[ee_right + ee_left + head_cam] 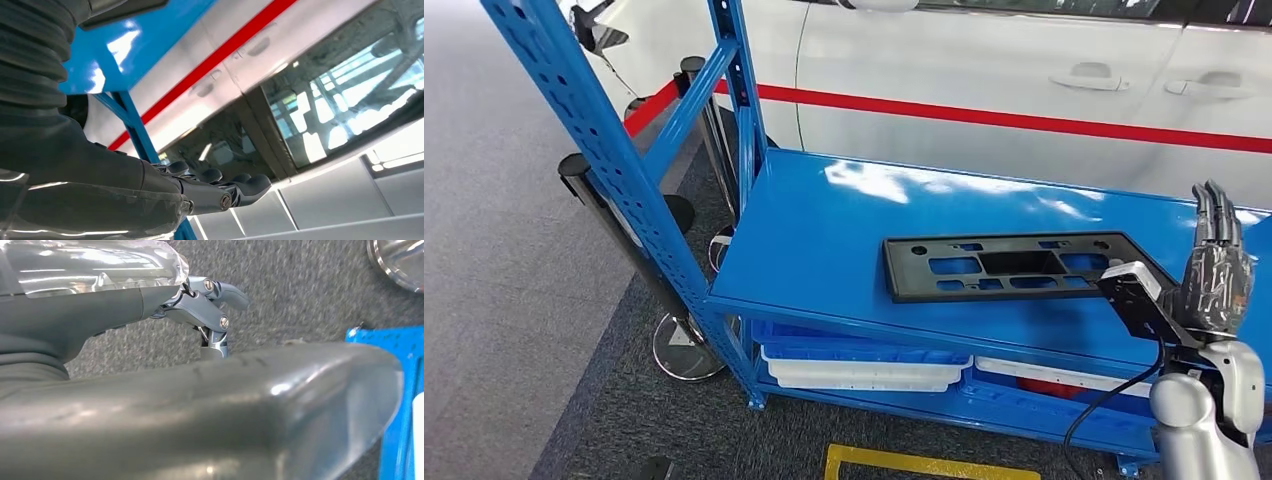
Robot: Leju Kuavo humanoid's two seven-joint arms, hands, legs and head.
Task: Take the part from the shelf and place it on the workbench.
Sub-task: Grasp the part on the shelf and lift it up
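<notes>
A flat black plastic part point(1014, 265) with several cut-outs lies on the top deck of the blue shelf point(824, 230), toward its right half. My right hand point(1219, 265) is raised just right of the part's end, fingers straight and pointing up, holding nothing. The right wrist view has those same fingers point(215, 187) stretched out with the car behind them. My left hand point(210, 305) hangs over the grey carpet beside a blue shelf foot point(400, 390), its fingers loose and empty.
A white car point(984, 70) behind a red barrier belt stands right behind the shelf. Black stanchion posts point(624, 230) with chrome bases point(686, 345) stand at the shelf's left end. Blue and white bins point(864, 365) sit on the lower level. A yellow floor mark point(914, 465) lies in front.
</notes>
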